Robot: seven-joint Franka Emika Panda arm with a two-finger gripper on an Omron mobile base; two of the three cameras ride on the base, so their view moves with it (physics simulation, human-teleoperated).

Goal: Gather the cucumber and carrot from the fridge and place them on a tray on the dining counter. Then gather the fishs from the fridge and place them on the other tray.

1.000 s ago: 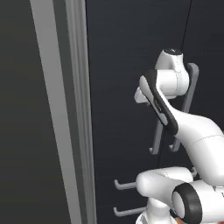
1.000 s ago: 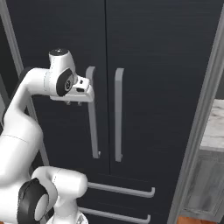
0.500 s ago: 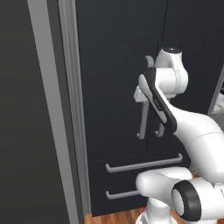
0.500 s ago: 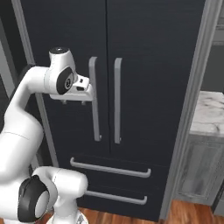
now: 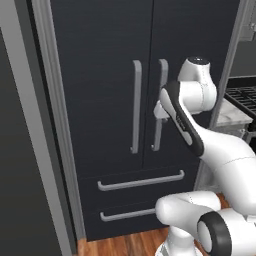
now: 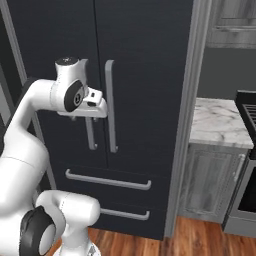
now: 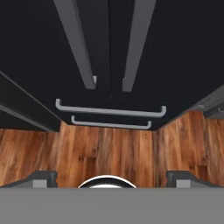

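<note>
Fingertips [image 7: 41, 177] sit far apart at the bottom corners of my hand view, so I read the gripper [image 7: 111, 178] as spread wide, with nothing between them (just wood floor [image 7: 109, 153] below). From my base cameras the fridge [image 5: 125, 60] stands closed right in front of the arm, its two long bar handles [image 5: 136, 106] side by side at the door seam and two drawer handles [image 5: 141, 181] lower down. Right of it I see a marble counter [image 6: 215, 122].
</note>
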